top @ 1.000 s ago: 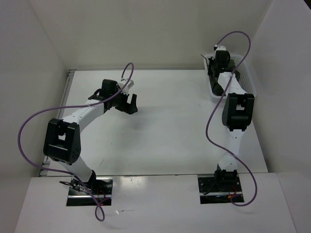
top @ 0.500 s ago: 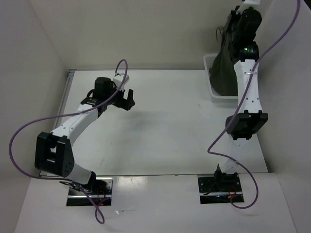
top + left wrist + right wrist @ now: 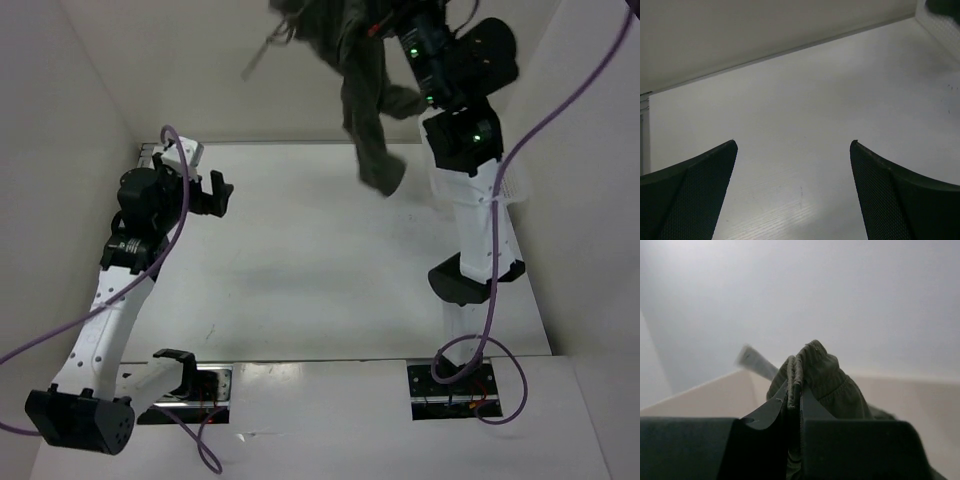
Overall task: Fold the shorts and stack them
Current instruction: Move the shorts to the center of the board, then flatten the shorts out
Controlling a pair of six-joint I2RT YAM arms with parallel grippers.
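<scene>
The dark olive-green shorts (image 3: 365, 110) hang in the air high over the back of the white table (image 3: 300, 280), their lowest end near the table's far edge. My right gripper (image 3: 385, 25) is raised to the top of the view and is shut on a bunched fold of them. In the right wrist view the jaws (image 3: 799, 390) pinch the cloth (image 3: 826, 371), and a blurred pale strip (image 3: 756, 362) swings beside it. My left gripper (image 3: 215, 190) is open and empty above the table's back left; its fingers (image 3: 705, 175) stand wide apart over bare table.
The white mesh basket (image 3: 512, 188) stands at the back right, mostly hidden behind the right arm; its corner shows in the left wrist view (image 3: 940, 25). White walls close in the table on three sides.
My right arm has lifted the shorts out of the basket and swung them up and left over the table. My left arm has drawn back to the left.
</scene>
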